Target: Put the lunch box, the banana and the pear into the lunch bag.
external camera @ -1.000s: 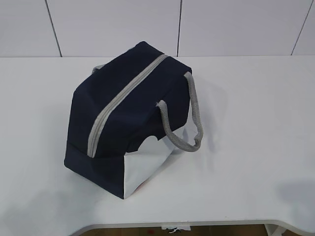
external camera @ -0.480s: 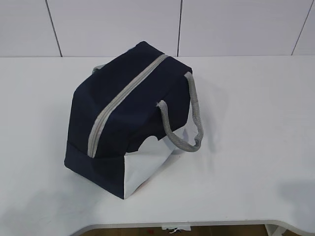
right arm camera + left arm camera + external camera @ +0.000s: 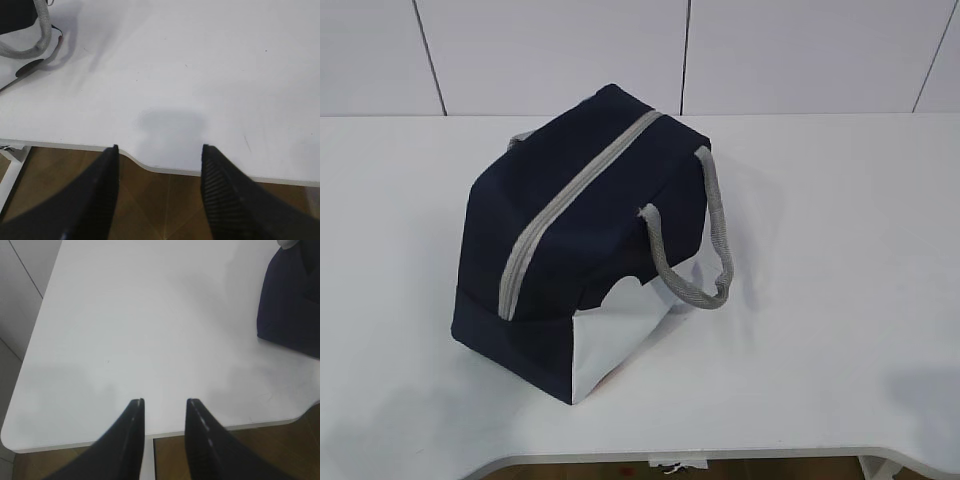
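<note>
Exterior view: white counter (image 3: 840,300), wide and mostly bare; lunch bag (image 3: 570,250) sitting left of centre, long axis running from 7 o'clock to 1 o'clock. Zipper (image 3: 570,195) closed along the whole visible top. Grey handle (image 3: 705,245) looped down the side toward 4 o'clock, resting against the white end panel (image 3: 620,345).

Lunch box, banana and pear nowhere visible in any view. Either inside already or off-frame; cannot tell which.

Left wrist view: left hand (image 3: 165,407) partly open, holding nothing, poised over the counter's near edge; corner of the bag at 2 o'clock, well apart. Right wrist view: right hand (image 3: 159,152) open wider, also holding nothing, over the near edge; handle loop at 10 o'clock, well apart.

Risks, largest first:
- Bag shut. If items remain outside, no way in without unzipping; soft, light fabric likely to slide or tip when pulled one-handed.
- Ring pull not visible from here; blind reach likely to pinch fabric rather than the pull.
- Loose handle loop apt to snag a passing finger and drag the bag.
- Both hands near the counter edge; low approach could clip it.
</note>
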Motion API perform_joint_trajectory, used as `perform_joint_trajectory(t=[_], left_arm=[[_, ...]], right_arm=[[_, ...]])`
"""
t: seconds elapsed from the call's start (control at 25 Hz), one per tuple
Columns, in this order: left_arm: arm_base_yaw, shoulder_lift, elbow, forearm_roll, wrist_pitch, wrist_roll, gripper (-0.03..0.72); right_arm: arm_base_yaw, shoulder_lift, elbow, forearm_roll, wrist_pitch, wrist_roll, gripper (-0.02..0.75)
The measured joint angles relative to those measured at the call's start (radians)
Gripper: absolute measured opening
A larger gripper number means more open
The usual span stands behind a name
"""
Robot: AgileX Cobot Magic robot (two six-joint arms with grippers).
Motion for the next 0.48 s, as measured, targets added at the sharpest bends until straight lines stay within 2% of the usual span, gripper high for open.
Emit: perform_joint_trajectory(t=[0.48], left_arm=[[0.000,0.000,0.000,0.000,0.000,0.000,0.217]], right_arm=[[0.000,0.000,0.000,0.000,0.000,0.000,0.415]])
